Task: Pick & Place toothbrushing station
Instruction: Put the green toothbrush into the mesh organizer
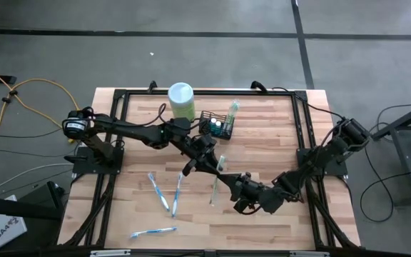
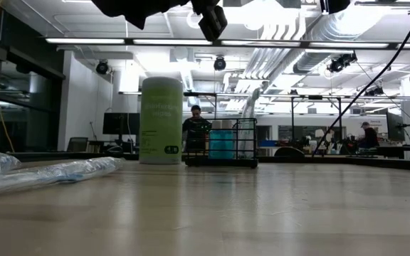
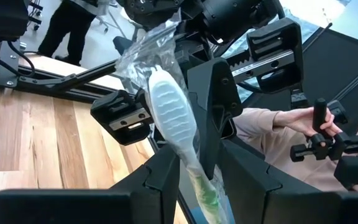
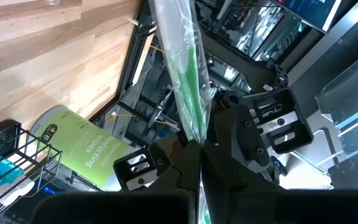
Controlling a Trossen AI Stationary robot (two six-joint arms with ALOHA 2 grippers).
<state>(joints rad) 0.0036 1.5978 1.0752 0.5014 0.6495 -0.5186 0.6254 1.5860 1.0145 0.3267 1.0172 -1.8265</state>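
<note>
Pale, smooth wooden table – black wire-mesh metal basket – toothbrush in glossy, crinkled clear plastic.

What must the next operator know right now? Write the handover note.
Left gripper: part open around the wrapped toothbrush, mid-table, raised.
Right gripper: shut on what looks like the same brush, facing the left one.
Toothbrushing station: far side of the table, beside the green canister; one brush already stands in it.
Left: drop the held brush into the station, then the three loose brushes on the near left of the table.
</note>
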